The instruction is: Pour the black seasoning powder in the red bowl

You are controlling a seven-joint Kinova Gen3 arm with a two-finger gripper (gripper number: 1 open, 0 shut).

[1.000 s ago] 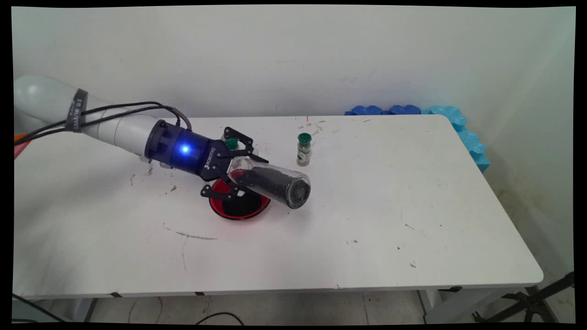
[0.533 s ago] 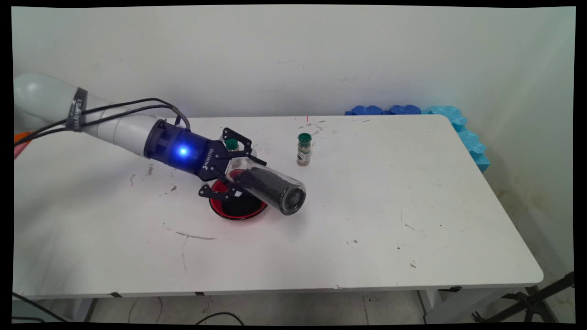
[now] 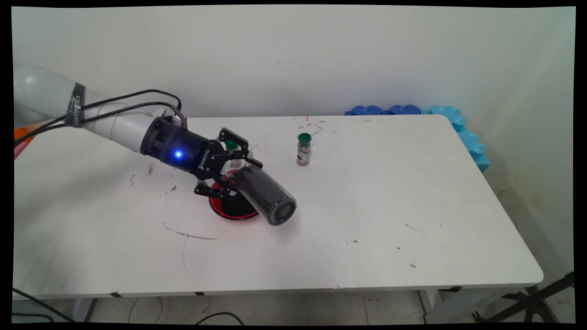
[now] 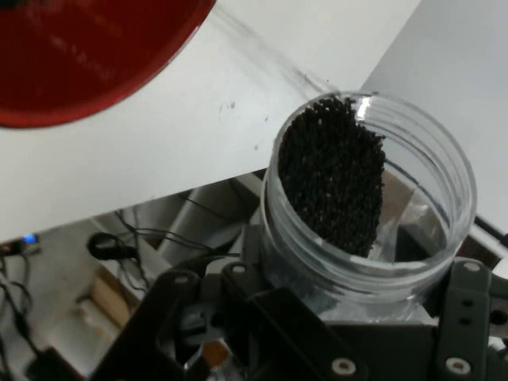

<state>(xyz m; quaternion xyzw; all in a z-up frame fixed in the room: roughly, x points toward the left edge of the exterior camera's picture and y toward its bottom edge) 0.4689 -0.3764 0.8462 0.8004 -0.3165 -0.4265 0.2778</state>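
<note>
Clear jar [image 3: 263,192] of black grains sat clamped in our gripper [image 3: 229,172]. We held it tilted over the red bowl [image 3: 229,208].

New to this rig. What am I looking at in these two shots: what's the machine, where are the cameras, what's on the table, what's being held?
It is a white robot arm with a black two-finger hand. The wide picture comes from a fixed camera above the table's near side, looking across the white table at the wall. The other comes from a camera on the hand itself, looking along its fingers.

The hand is shut on a clear jar of black grains, tipped over above a red bowl that has dark stuff in it. The hand view looks into the jar's open mouth.

A small green-capped jar stands upright to the right, and another green cap shows behind the hand. Blue foam lines the far right corner.
</note>
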